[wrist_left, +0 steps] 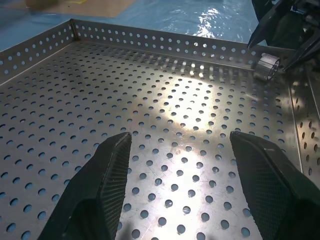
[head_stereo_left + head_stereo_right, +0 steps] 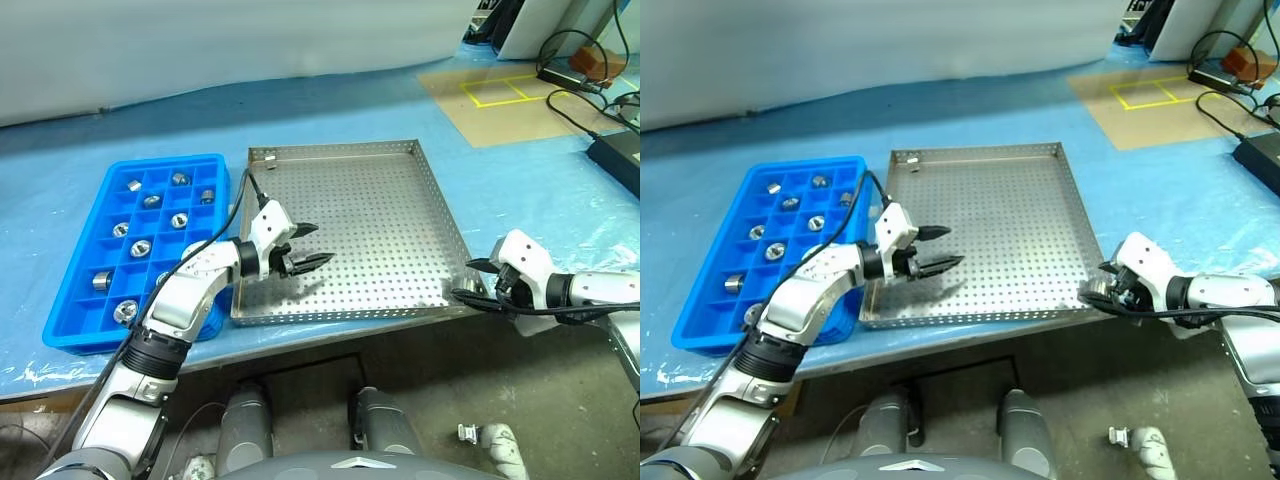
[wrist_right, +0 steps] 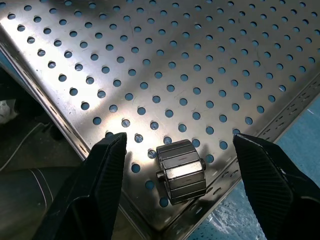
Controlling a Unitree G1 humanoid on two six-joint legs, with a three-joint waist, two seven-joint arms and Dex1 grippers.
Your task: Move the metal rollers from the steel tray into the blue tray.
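The steel tray (image 2: 380, 200) lies mid-table on the blue sheet. One metal roller (image 3: 181, 171) lies on its side in the tray's near right corner. My right gripper (image 3: 178, 141) hovers open just over it, a finger to either side and not touching. The left wrist view shows the same roller (image 1: 267, 66) with the right gripper's black fingers above it. My left gripper (image 2: 300, 250) is open and empty above the tray's near left part. The blue tray (image 2: 165, 163) sits left of the steel tray, with several rollers (image 2: 141, 246) in its compartments.
The steel tray's near rim lies close to the table's front edge. At the far right are black cables and a black box (image 2: 620, 155). A brown board with a yellow tape square (image 2: 500, 90) lies at the back right.
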